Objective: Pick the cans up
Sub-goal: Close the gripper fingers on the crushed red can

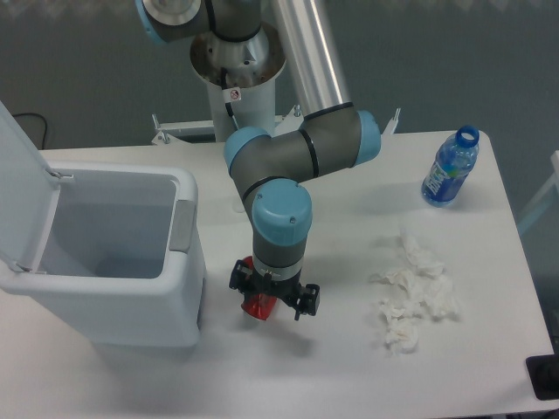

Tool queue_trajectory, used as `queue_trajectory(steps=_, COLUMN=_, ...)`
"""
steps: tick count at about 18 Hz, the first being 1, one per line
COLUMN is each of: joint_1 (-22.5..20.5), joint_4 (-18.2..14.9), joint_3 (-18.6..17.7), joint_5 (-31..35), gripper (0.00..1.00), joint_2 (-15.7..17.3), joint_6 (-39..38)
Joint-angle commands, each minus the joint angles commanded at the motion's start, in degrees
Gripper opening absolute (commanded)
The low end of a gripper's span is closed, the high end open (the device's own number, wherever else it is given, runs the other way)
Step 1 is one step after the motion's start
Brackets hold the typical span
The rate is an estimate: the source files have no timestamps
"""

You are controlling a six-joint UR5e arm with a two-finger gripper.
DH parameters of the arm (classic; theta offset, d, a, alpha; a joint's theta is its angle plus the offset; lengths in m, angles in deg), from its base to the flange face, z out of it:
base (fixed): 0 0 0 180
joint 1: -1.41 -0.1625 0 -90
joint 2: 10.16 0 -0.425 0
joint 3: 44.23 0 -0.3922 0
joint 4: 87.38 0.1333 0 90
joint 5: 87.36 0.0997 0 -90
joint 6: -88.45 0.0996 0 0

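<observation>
Red crushed can [258, 305] sits on the white table [332, 367] twd the front edge, just beside the front-right corner of the open white bin [113, 262], partly hidden under the gripper [272, 295]. Only the lower red bit and a bit of the upper-left end show, rest blocked by the tool. Gripper is directly over / around the can, wrist pointing straight down; jaws stand wide open and haven't got the can pinched yet. Can looks to be on the table, not lifted.

Step in hand, prob: grasp. To do it well: keep wrist vertical, centre the jaws on the can's body, not the end rims, close fully before any lift, thin crushed metal may slip or twist if caught off-centre. Lift straight up first; bin wall is right next to it on the left, so no sideways drag until clear of the rim.

Not targets: blue-label plastic bottle [450, 168] at back-right corner, crumpled white tissue [414, 295] twd right edge, both well apart from the gripper
</observation>
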Motion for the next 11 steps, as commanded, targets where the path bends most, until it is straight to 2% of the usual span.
queue_trajectory(steps=11, joint_1=0.62, joint_4=0.17, joint_3=-0.26, joint_5=0.35, gripper=1.00, joint_2=-1.41, joint_6=0.17)
